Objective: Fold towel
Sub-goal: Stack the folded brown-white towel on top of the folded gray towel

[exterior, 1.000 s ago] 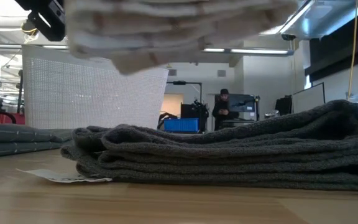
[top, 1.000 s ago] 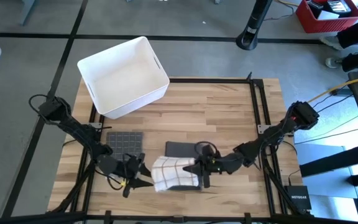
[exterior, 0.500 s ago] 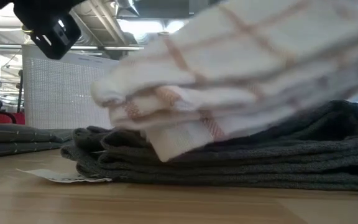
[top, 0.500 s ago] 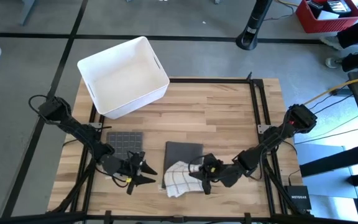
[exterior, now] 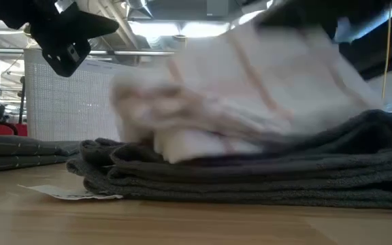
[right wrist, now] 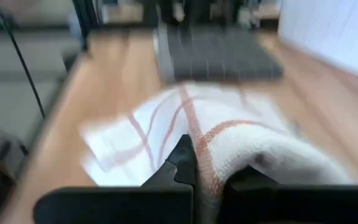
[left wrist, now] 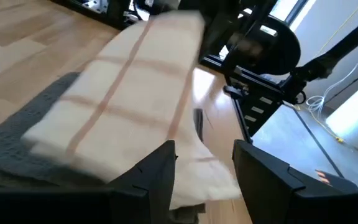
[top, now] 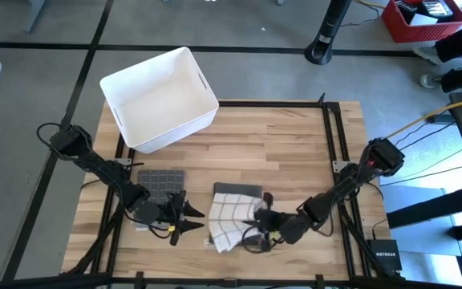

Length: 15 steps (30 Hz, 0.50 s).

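Note:
A white towel with thin red checks (top: 233,221) lies rumpled on a folded grey towel (top: 239,190) near the table's front edge. The low view shows the white towel (exterior: 250,88) on top of the grey stack (exterior: 250,170). My right gripper (top: 260,222) is at the white towel's right side, shut on it. My left gripper (top: 197,217) stands open close to the towel's left edge (left wrist: 191,186), its fingers (left wrist: 160,174) to either side of that edge in the left wrist view. My right gripper pinches a bunched fold at the white towel's right edge (right wrist: 211,155) between its two fingers. It comes from the table's right, slanting a little downward. The cloth bulges over the fingertips, and the rest of it lies slack on the grey towel. My left gripper: I cannot tell whether it touches the towel's left edge.
A second dark grey folded towel (top: 163,183) lies to the left, behind my left gripper. A white basket (top: 159,96) stands at the far left corner. A paper tag (exterior: 67,192) lies on the wood in front of the grey stack. Bare wood stretches across the table's far right.
My right gripper has sunk toward the table and rolled about its wrist, carrying the white towel down. The towel, which hung clear above the grey stack, now rests on it and has spread out wider.

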Each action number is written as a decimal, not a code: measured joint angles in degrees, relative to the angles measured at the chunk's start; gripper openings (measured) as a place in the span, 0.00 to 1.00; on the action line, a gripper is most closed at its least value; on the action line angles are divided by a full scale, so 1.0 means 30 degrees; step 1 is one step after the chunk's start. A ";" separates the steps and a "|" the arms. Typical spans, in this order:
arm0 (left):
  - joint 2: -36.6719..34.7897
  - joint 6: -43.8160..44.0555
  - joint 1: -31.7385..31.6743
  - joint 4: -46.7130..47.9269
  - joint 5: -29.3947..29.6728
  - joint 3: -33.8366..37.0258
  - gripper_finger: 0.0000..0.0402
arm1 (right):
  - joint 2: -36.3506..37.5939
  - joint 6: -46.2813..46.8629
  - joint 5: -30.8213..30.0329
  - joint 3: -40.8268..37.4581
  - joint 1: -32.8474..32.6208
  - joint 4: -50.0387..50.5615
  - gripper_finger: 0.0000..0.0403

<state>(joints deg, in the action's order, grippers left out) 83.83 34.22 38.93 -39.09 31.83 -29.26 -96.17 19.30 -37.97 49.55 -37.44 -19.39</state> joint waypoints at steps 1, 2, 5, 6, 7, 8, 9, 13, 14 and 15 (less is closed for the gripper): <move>0.0000 -0.0023 -0.0010 0.0040 0.0016 0.0000 0.39 | -0.0394 0.0030 0.0318 -0.0185 0.0118 0.0274 0.03; 0.0000 -0.0023 -0.0020 0.0106 0.0016 0.0000 0.39 | -0.0819 0.0716 0.0685 -0.0361 0.0235 0.0575 0.04; 0.0000 0.0053 -0.0078 0.0325 0.0016 0.0000 0.39 | -0.1727 0.4790 0.1485 -0.0594 0.0682 0.2096 0.04; 0.0000 0.0057 -0.0113 0.0367 0.0023 0.0000 0.39 | -0.1852 0.5853 0.1694 -0.0594 0.0779 0.2627 0.04; 0.0000 0.0087 -0.0125 0.0380 0.0018 0.0000 0.39 | -0.1954 0.6699 0.1726 -0.0594 0.0776 0.3116 0.04; 0.0000 0.0097 -0.0130 0.0381 0.0023 0.0000 0.39 | -0.2011 0.7524 0.1697 -0.0588 0.0776 0.3523 0.04; 0.0000 0.0102 -0.0131 0.0370 0.0040 0.0000 0.39 | -0.2034 0.8148 0.1704 -0.0586 0.0759 0.3882 0.04; 0.0007 0.0112 -0.0251 0.0356 0.0031 0.0000 0.39 | -0.2036 1.0013 0.2019 -0.0579 0.0754 0.4295 0.06; 0.0007 0.0151 -0.0303 0.0376 0.0038 0.0000 0.39 | -0.2036 1.0401 0.2206 -0.0578 0.0762 0.4318 0.07; 0.0007 0.0152 -0.0354 0.0392 0.0038 0.0000 0.39 | -0.2036 1.0749 0.2293 -0.0572 0.0776 0.4332 0.09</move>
<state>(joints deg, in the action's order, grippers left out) 83.85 34.68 37.87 -37.91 31.94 -29.26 -102.28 51.55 -31.10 47.83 -35.11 -6.39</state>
